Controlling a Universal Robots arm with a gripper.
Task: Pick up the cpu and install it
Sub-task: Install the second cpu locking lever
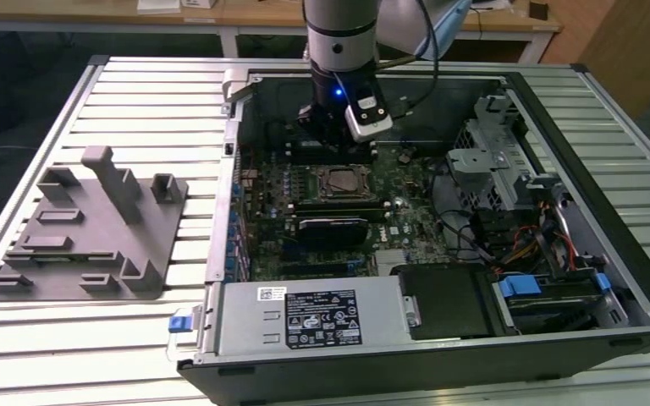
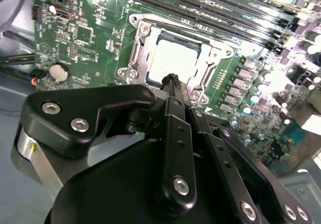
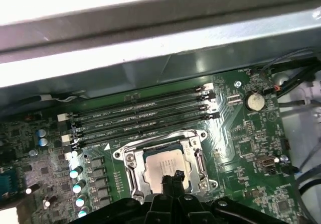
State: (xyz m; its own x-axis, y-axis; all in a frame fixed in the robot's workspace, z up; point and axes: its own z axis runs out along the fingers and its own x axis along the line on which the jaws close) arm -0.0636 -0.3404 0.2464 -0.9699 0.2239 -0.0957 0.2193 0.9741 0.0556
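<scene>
Silver and flat, the cpu [image 2: 173, 59] sits square inside the socket frame [image 2: 134, 48] on the green motherboard [image 2: 85, 38], its metal top smooth and bright, with a thin pale edge showing in both wrist views [image 3: 163, 166]. The socket frame around it is dull steel with screws at the corners. Just beside it run long black memory slots [image 3: 140, 116] in parallel rows, and a round coin battery [image 3: 255, 101] lies on the board further off. The claw [image 2: 173, 81] hangs right over the cpu, its matte black fingers [image 2: 176, 128] pressed together to a narrow tip, holding nothing; whether the tip touches the chip is hard to tell, since the fingers hide part of the chip's near edge. In the exterior view the arm [image 1: 340, 34] reaches down into the open computer case [image 1: 630, 279], which lies on a ribbed metal bench [image 1: 133, 93]. A grey plastic fixture [image 1: 88, 228] with upright posts rests on the bench at the exterior view's left, well apart from the case. A power supply box [image 1: 314, 317] fills the case's near corner, and tangled cables [image 1: 523, 245] crowd the exterior view's right side.
</scene>
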